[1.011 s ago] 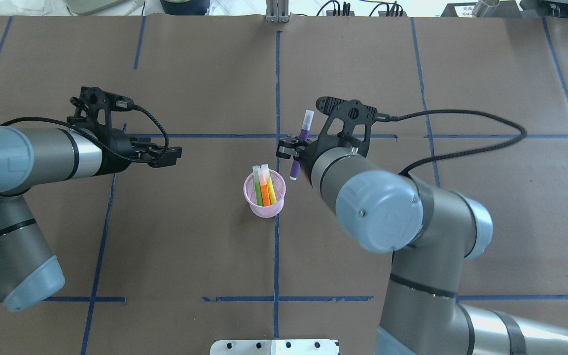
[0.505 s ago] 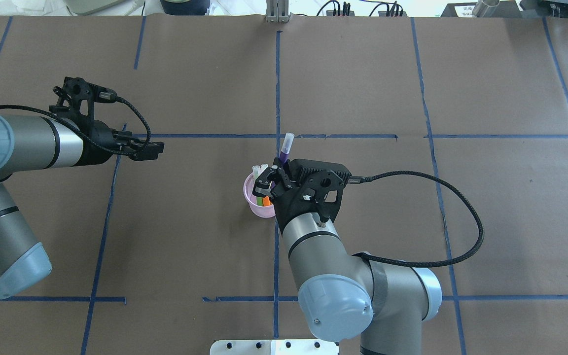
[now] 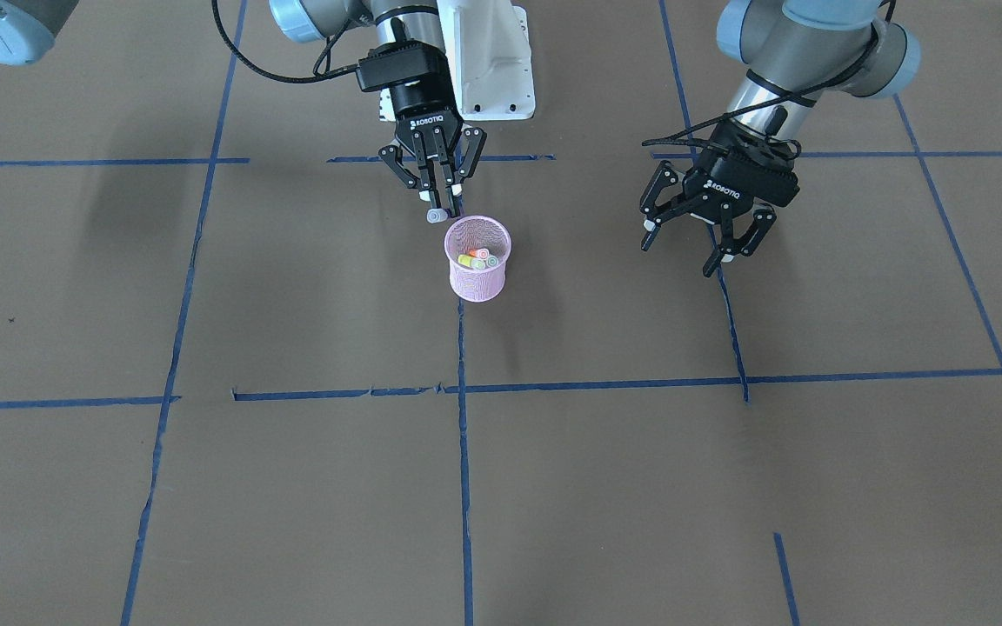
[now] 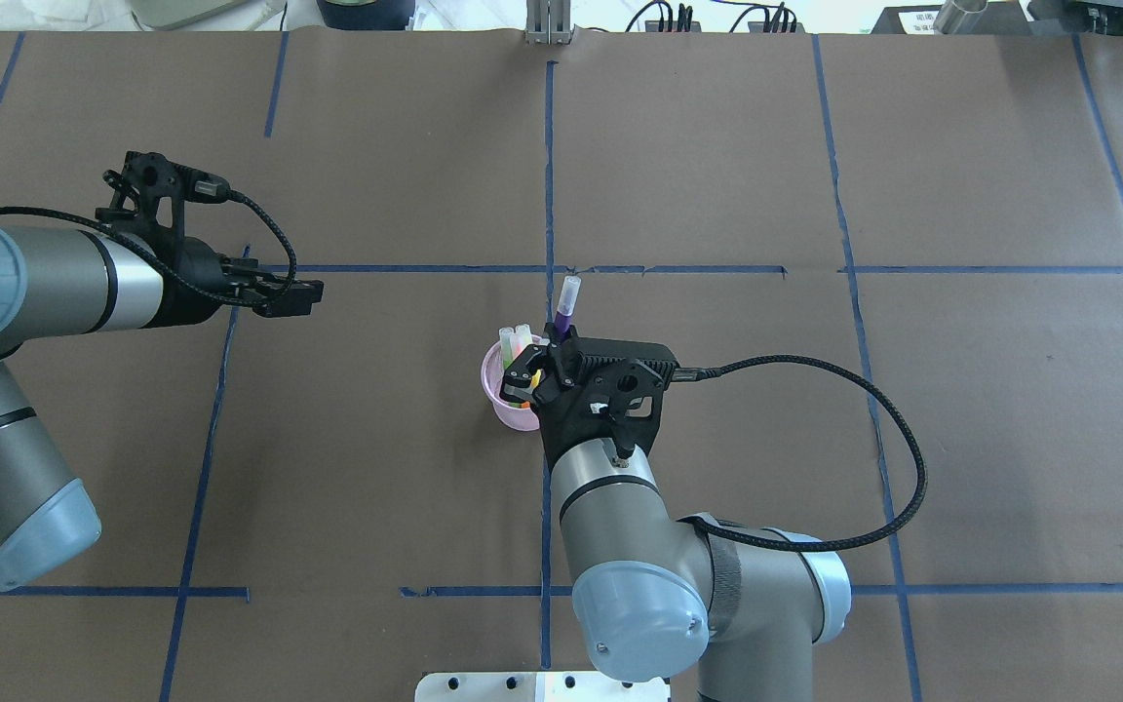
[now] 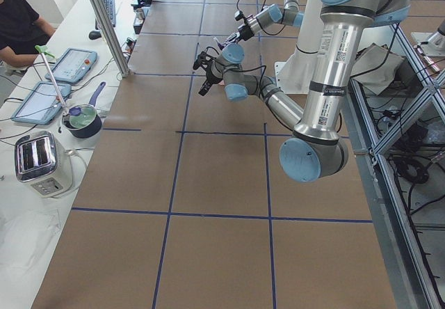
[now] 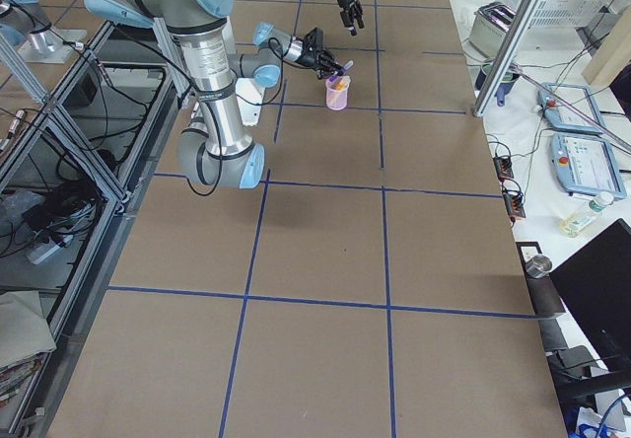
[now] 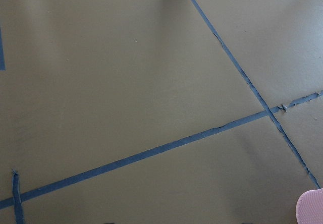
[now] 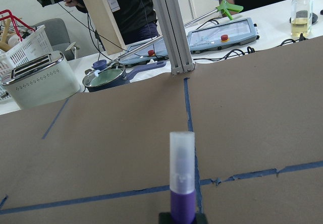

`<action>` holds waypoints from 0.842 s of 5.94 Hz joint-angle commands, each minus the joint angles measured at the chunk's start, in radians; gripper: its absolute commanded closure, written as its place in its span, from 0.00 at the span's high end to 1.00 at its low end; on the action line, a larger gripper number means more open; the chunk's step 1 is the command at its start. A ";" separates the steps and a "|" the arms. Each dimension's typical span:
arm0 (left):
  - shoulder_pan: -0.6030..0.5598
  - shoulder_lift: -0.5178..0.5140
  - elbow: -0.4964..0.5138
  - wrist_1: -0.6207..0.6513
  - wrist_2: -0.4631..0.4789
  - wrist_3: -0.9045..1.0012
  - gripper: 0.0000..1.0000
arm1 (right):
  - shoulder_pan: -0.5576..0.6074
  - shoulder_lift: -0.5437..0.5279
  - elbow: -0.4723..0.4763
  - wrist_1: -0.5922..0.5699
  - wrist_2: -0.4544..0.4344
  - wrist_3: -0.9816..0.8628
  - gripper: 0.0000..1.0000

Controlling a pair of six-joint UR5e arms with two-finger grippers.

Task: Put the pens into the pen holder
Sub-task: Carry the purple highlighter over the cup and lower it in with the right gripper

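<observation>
The pink mesh pen holder (image 4: 502, 393) stands near the table's middle, also in the front view (image 3: 477, 276). Green, orange and yellowish pens (image 3: 477, 258) stand inside it, pale caps up (image 4: 513, 338). My right gripper (image 4: 544, 359) hovers right over the holder, shut on a purple pen (image 4: 563, 317). The pen is tilted, its pale cap (image 3: 437, 215) pointing away from the robot, and its lower end is hidden by the fingers. The right wrist view shows the capped pen (image 8: 181, 176) between the jaws. My left gripper (image 3: 688, 248) is open and empty, well off to the holder's left (image 4: 306, 291).
Blue tape lines (image 4: 549, 166) cross the brown table cover. A toaster (image 8: 40, 85), a pot (image 8: 105, 78) and tablets (image 8: 222, 35) sit on a bench beyond the far edge. The pen holder's rim (image 7: 311, 209) shows at the left wrist view's corner.
My right arm swung from right of the holder to above it, carrying the purple pen, then edged slightly lower. My left arm drew back to the left and has held still since.
</observation>
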 commanded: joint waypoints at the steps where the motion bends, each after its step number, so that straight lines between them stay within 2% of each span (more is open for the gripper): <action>1: 0.000 0.000 0.000 0.000 0.000 0.000 0.88 | 0.002 0.030 -0.059 0.001 -0.041 0.002 0.01; 2: 0.000 0.002 -0.008 0.000 -0.002 0.000 0.88 | 0.004 0.051 -0.112 0.021 -0.057 0.004 0.01; 3: 0.000 0.002 -0.008 0.002 0.000 0.000 0.89 | 0.004 0.045 -0.122 0.059 -0.058 -0.002 0.01; 4: 0.000 0.002 -0.008 0.002 -0.002 0.000 0.89 | 0.004 0.042 -0.125 0.061 -0.058 -0.005 0.06; 5: 0.000 0.002 -0.005 0.002 -0.002 0.000 0.89 | 0.004 0.044 -0.125 0.061 -0.058 -0.007 0.60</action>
